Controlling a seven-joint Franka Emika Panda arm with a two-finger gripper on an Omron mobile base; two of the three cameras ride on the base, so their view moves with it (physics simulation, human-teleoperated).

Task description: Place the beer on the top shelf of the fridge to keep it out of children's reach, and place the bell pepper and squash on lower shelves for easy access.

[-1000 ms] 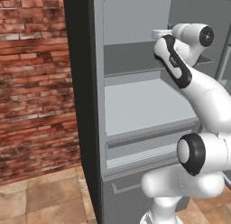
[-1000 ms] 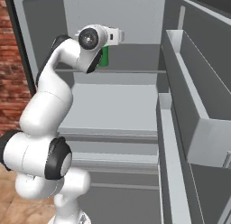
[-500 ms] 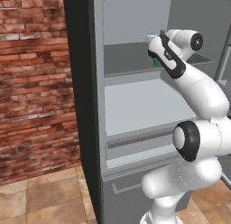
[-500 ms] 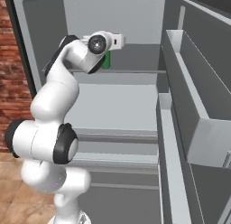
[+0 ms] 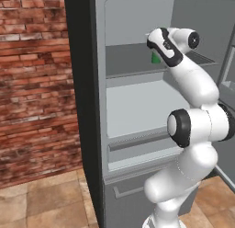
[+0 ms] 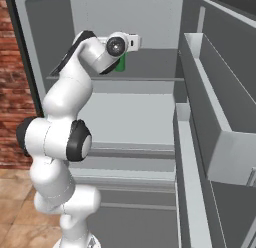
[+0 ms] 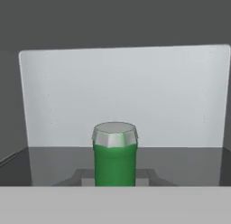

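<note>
- Brown tiled floor [image 5: 41, 199] nearest, with a red brick wall [image 5: 34, 84] rising to the left of the fridge [image 5: 82, 107].
- Fridge open: dark side panel on the left, light grey inner walls behind, door swung out to the right with its grey door bins [image 6: 215, 137] seen in the right base view.
- White arm [image 5: 197, 126] rising in front of the fridge, reaching up and into the upper compartment.
- Below the reach, pale lower shelves [image 5: 137, 107] with a grey front rail, bare where visible.
- Higher up, the dark grey top shelf [image 5: 128, 61] with its thin front edge, running across the compartment.
- Gripper [image 7: 115, 175] clenched on the beer [image 7: 115, 160], fingers low at either side of the bottle's green body in the hand view, well below the silver cap.
- Beer in the top compartment: a patch of green [image 5: 156, 58] beside the wrist in the left base view, another [image 6: 120, 63] under the hand in the right base view, over the top shelf near its middle.
- Cannot tell whether the bottle's base touches the shelf; lower body hidden behind the hand.
- Farthest, the pale back wall [image 7: 126, 96] of the compartment behind the bottle cap.
</note>
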